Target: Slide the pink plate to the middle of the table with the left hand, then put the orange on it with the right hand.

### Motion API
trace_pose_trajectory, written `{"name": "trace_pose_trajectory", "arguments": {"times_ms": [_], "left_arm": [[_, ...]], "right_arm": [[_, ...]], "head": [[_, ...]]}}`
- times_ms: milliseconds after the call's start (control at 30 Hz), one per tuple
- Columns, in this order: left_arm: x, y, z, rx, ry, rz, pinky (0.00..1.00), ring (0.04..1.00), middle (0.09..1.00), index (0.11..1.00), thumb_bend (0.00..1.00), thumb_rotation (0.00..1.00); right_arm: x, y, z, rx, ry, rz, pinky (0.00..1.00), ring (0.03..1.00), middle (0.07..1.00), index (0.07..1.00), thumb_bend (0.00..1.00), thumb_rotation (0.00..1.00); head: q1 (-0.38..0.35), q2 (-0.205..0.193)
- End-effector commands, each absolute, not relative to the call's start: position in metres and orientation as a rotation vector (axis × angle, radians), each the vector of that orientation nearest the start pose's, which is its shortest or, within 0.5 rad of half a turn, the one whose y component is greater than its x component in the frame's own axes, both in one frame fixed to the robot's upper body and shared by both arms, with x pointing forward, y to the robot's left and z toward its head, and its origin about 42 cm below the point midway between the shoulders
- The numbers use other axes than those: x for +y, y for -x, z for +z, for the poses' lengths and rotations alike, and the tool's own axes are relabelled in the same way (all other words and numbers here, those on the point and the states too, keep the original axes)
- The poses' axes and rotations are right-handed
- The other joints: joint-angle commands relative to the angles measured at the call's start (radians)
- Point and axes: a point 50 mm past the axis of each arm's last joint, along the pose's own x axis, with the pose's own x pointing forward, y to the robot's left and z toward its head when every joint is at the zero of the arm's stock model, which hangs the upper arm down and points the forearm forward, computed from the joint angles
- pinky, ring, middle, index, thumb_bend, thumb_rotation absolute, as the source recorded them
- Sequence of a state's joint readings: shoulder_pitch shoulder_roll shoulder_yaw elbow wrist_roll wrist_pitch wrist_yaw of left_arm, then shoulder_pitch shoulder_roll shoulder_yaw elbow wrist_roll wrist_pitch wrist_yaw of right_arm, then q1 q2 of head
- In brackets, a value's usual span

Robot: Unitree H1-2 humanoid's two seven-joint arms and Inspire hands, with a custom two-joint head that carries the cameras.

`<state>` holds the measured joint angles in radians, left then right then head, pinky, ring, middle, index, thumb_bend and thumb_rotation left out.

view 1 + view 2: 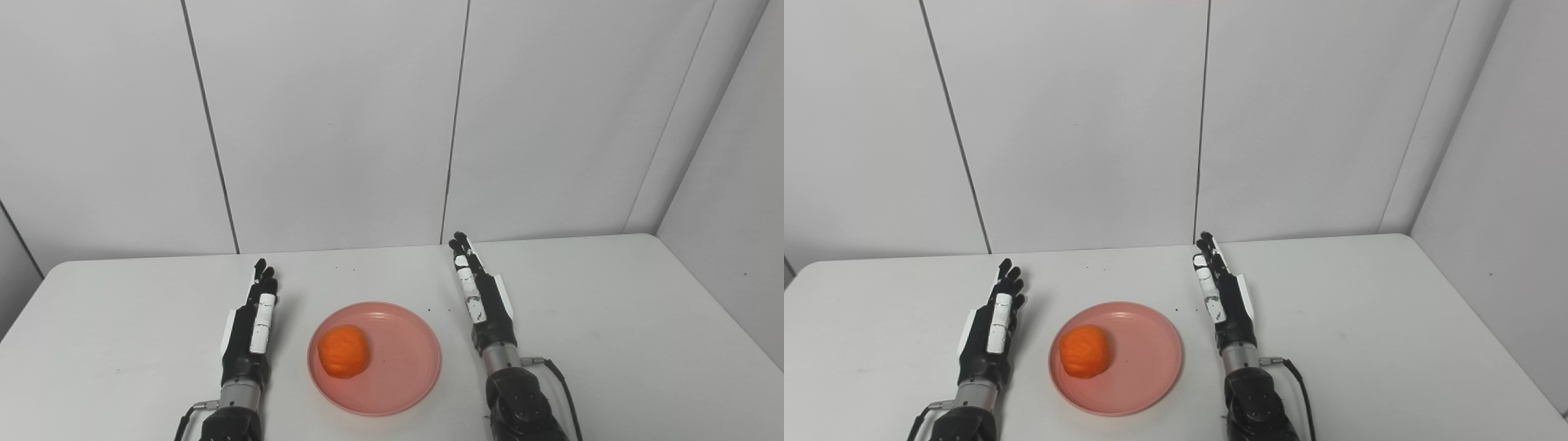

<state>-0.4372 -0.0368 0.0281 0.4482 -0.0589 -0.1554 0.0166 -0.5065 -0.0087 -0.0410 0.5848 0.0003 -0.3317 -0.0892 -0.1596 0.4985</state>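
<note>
A pink plate lies on the white table near its front, about midway between my two hands. An orange rests on the plate's left half. My left hand is stretched out flat to the left of the plate, fingers straight and pointing away from me, holding nothing. To the right of the plate my right hand is held edge-on, also with straight fingers, and it is empty too. Neither hand touches the plate or the orange.
The white table runs to a grey panelled wall at the back and a side wall at the right. A few small dark specks dot the tabletop behind the plate.
</note>
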Motion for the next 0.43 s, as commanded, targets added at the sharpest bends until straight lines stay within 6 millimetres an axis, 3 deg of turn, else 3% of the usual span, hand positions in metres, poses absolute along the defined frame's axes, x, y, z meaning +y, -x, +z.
{"name": "trace_pose_trajectory", "arguments": {"times_ms": [0,400], "left_arm": [[0.1591,-0.4101,0.1223,-0.086,0.128,-0.087,1.0,1.0,1.0,1.0,0.83,0.94],[0.1539,-0.4126,0.1218,-0.051,0.182,-0.066,1.0,1.0,1.0,1.0,0.9,0.97]], "right_arm": [[-0.1858,-0.4242,0.1109,-0.152,0.016,0.009,1.0,0.985,0.936,0.934,0.85,1.0],[-0.1907,-0.4249,0.1114,-0.061,0.012,0.065,1.0,0.982,0.962,0.949,0.83,1.0]], "head": [[0.002,0.002],[0.032,0.005]]}}
